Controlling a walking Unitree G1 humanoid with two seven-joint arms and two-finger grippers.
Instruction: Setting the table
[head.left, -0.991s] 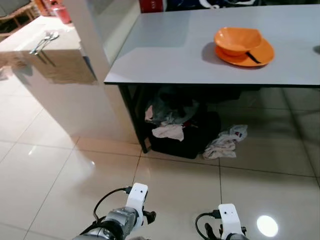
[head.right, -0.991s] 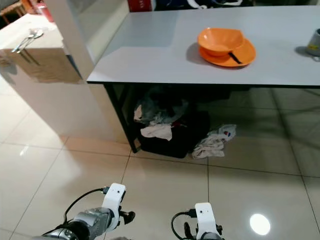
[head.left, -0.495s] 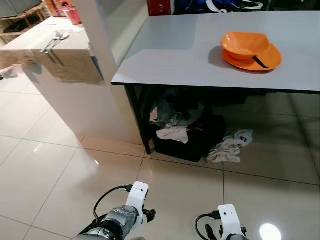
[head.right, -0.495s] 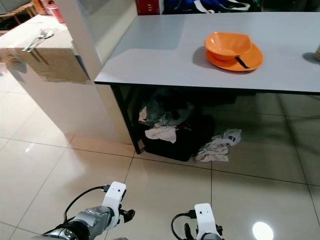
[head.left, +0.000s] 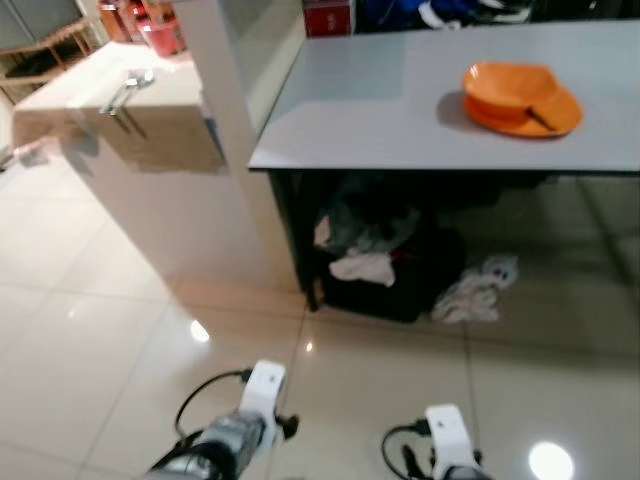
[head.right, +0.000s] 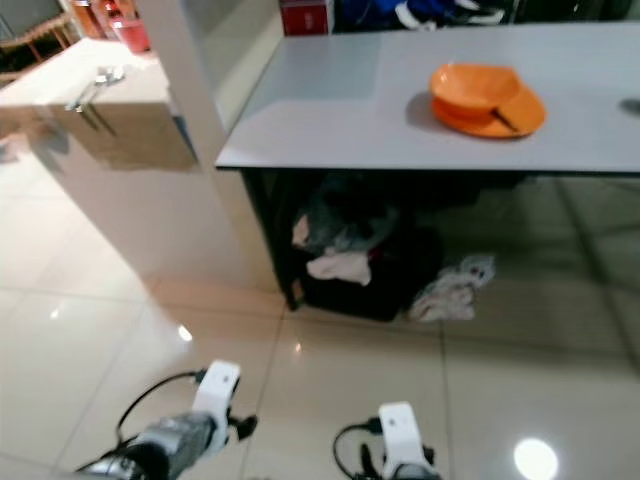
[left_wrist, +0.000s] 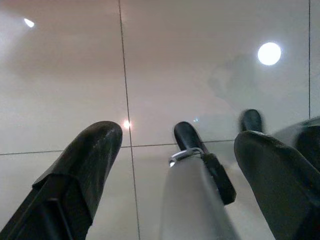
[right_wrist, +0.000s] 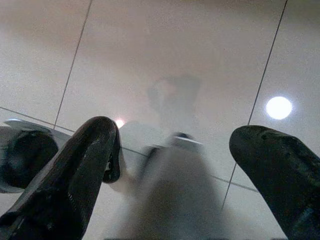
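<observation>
Partly set: orange bowl on plate (head.left: 522, 98) at 1 o'clock on tabletop (head.left: 400, 110); left gripper (left_wrist: 177, 175) and right gripper (right_wrist: 185, 180) spread, empty; spoons (head.left: 125, 90) unfetched at 11 o'clock

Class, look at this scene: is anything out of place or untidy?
Yes. Crumpled cloths lie on the floor tiles beside a dark bag under the grey table, looking like spilled laundry.

Both eye views look forward and down from head height; grey table (head.left: 400, 110) sits upper right, tiled floor (head.left: 90, 370) below, slightly blurred. Right eye frame is offset sideways. Both wrist views face down at a slant, near floor tiles (left_wrist: 200, 55).
</observation>
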